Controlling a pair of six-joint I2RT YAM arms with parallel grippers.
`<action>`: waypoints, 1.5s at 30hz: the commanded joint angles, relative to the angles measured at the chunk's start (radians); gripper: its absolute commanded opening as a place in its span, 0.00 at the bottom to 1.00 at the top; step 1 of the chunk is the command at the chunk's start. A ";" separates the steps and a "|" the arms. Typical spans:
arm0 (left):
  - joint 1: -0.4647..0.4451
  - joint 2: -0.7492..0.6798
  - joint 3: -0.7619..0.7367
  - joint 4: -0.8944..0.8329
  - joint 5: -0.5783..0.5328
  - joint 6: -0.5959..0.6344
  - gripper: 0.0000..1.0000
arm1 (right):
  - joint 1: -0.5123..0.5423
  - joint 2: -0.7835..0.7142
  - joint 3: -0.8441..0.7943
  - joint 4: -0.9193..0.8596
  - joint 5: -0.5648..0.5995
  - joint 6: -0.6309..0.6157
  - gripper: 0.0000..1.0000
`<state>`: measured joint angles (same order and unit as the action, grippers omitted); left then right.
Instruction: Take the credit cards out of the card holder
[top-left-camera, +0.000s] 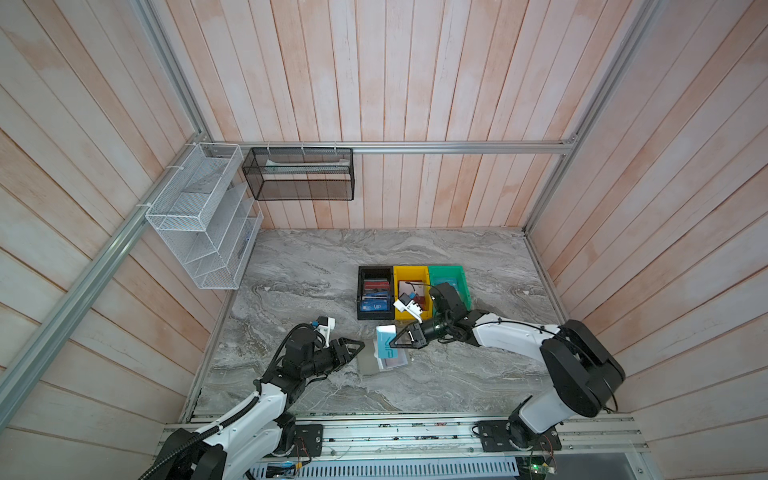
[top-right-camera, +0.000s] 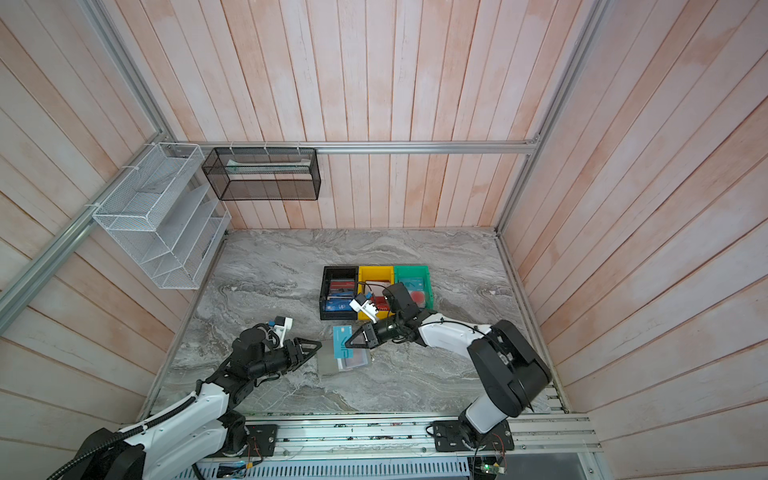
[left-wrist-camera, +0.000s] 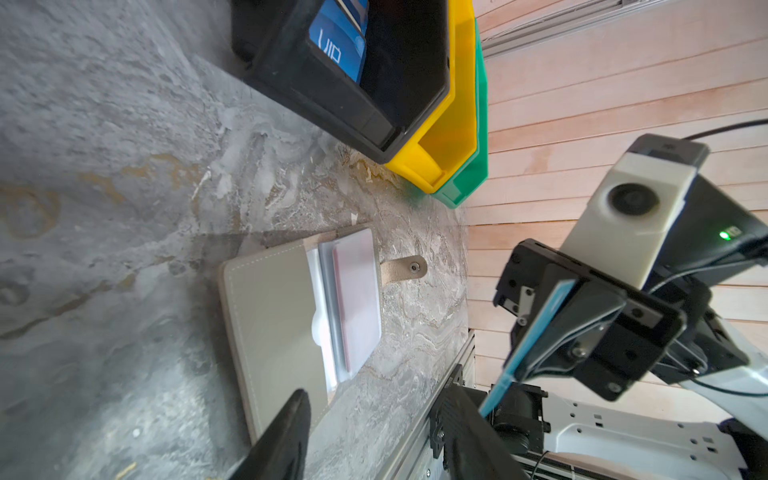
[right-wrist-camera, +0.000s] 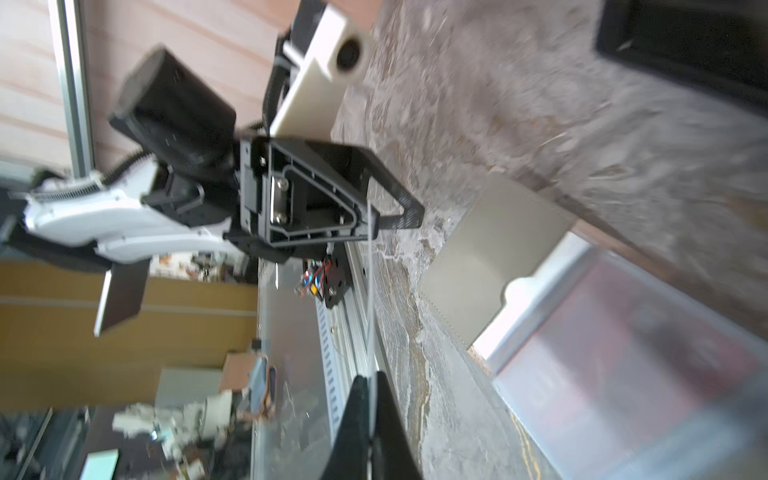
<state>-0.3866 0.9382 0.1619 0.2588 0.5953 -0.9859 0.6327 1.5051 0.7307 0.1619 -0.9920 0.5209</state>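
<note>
Over the flat grey card holder (top-left-camera: 368, 363), right jaws clamp a teal plastic VIP card (top-left-camera: 389, 349), edge-on from left wrist; left jaws parted, empty.

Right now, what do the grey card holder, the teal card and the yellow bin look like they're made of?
The card holder looks like matte faux leather: stitched edge, snap tab; its pockets seem translucent plastic. The teal card looks like thin stiff plastic, smooth and printed, flat though held by one edge. The yellow bin seems moulded plastic, slightly glossy.
</note>
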 joint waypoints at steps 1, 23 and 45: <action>0.000 0.028 0.029 -0.003 -0.016 0.032 0.55 | -0.048 -0.127 -0.091 0.180 0.178 0.267 0.00; -0.001 0.110 0.068 0.060 0.004 0.023 0.56 | -0.077 -0.458 -0.088 0.018 1.233 0.709 0.00; -0.001 0.121 0.056 0.067 -0.018 0.023 0.56 | -0.230 -0.180 -0.176 0.344 1.043 1.103 0.00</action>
<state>-0.3866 1.0531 0.2115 0.3069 0.5938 -0.9794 0.4088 1.3056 0.5804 0.4274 0.0540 1.5715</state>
